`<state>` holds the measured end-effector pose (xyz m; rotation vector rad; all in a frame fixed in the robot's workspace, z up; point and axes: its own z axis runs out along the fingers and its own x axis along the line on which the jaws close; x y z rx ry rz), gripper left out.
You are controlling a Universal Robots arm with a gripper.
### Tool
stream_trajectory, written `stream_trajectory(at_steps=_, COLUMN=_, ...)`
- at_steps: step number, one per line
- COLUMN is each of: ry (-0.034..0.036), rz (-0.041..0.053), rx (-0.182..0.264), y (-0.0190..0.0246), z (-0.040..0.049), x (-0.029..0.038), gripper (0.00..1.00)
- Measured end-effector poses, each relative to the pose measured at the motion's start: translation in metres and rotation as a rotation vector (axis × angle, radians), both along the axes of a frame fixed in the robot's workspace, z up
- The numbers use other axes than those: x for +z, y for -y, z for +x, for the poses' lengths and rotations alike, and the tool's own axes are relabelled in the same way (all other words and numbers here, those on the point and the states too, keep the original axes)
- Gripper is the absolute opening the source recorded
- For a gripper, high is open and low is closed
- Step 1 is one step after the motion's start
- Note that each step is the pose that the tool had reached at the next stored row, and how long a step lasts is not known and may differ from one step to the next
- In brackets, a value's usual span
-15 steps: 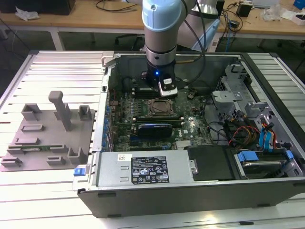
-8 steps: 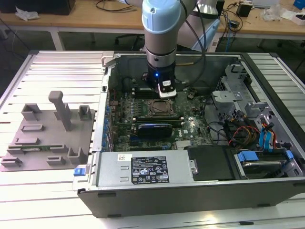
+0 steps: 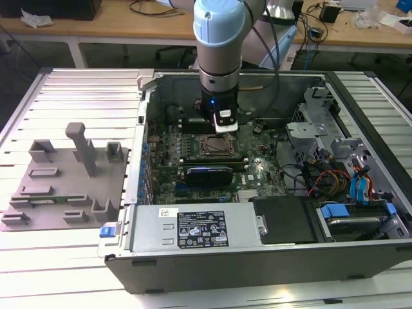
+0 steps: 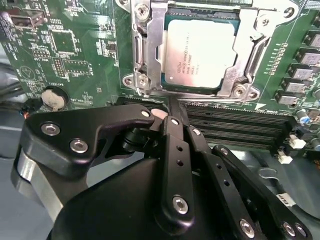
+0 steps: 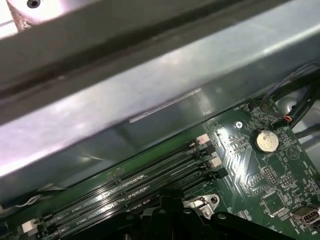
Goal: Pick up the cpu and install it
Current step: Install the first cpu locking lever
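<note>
Sitting flat inside the socket (image 4: 200, 50), the cpu (image 4: 200, 52) is seen already placed, and the gripper (image 4: 170, 117), fingers pressed together and holding nothing, is best kept just beside it, not touching.

A pale ribbed tabletop (image 3: 77, 270) carries two things. An open computer case (image 3: 257, 257) lies on its side toward the exterior view's right, its insides facing up. Just beside it, toward the exterior view's left, a flat grey fixture plate (image 3: 64, 187) with upright posts rests on the ribs.
</note>
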<state>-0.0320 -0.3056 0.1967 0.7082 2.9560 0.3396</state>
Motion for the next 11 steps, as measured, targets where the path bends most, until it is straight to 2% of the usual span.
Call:
stream_trajectory(at_steps=8, ry=-0.0016, rz=-0.0016, rx=-0.004, y=0.0003, z=0.0000, x=0.0014, gripper=0.11)
stream_trajectory(at_steps=11, ry=-0.0013, rz=-0.0013, rx=-0.004, y=0.0002, z=0.0000, x=0.0098, gripper=0.11)
